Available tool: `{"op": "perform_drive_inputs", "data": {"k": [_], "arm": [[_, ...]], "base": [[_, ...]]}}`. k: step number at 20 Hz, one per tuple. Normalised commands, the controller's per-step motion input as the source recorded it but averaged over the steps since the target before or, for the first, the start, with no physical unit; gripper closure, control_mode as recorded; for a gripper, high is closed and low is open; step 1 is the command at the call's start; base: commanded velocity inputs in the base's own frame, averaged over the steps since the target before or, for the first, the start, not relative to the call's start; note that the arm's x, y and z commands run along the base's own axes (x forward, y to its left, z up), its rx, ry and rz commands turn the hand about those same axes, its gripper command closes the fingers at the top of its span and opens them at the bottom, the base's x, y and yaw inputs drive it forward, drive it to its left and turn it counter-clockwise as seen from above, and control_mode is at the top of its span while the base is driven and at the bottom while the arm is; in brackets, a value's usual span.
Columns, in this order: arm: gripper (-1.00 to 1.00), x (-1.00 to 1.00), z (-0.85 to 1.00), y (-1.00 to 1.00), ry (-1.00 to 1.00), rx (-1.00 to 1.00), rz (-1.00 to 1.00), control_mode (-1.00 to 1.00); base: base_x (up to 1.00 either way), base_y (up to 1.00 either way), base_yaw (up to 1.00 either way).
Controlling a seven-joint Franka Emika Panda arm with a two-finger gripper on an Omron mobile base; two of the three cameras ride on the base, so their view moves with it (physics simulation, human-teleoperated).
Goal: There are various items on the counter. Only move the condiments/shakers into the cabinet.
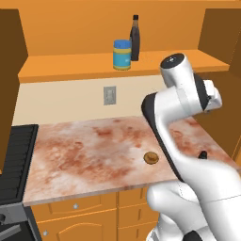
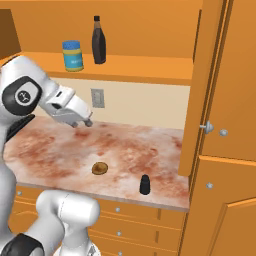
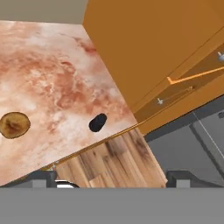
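The dark brown bottle (image 1: 135, 37) (image 2: 98, 40) and the blue-lidded jar (image 1: 122, 54) (image 2: 73, 55) stand side by side on the cabinet shelf (image 1: 70, 66) (image 2: 145, 67). The small black shaker (image 2: 145, 185) (image 3: 97, 122) (image 1: 203, 155) stands upright near the counter's (image 1: 84, 155) (image 2: 130, 147) front right edge, partly behind my arm in the left base view. The round brown pastry (image 1: 151, 158) (image 2: 100, 168) (image 3: 14, 124) lies to its left. My gripper (image 2: 82, 123) (image 3: 111, 177) hangs open and empty above the counter, well over both.
A black stove (image 1: 16, 160) borders the counter on the left. A tall orange cabinet with knobs (image 2: 225, 132) closes off the right end. A wall outlet (image 1: 109, 95) (image 2: 97, 98) sits under the shelf. Orange drawers (image 1: 84, 204) run below, with wooden floor (image 3: 113, 162) beyond the edge.
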Motion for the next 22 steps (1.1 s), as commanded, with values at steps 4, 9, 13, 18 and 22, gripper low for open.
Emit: {"op": "perform_drive_inputs", "data": {"k": [4,9,13,18,22], "arm": [[-1.0,-0.04,-0.65,-0.6,0.0,0.22,-0.02,-1.0],[-1.0,-0.09,-0.6,-0.68,-0.04,0.23,-0.07,-1.0],[-1.0,0.0,-0.35,-0.63,-0.07,0.14,-0.01,-1.0],[-1.0,0.0,-0.25,-0.46,-0.03,0.06,0.02,-1.0],[-1.0,0.0,-0.27,-0.15,0.0,0.0,0.08,-1.0]], "base": [[0.0,0.0,0.0],[0.0,0.0,0.0],[0.0,0.0,0.0],[0.0,0.0,0.0],[0.0,0.0,0.0]]}}
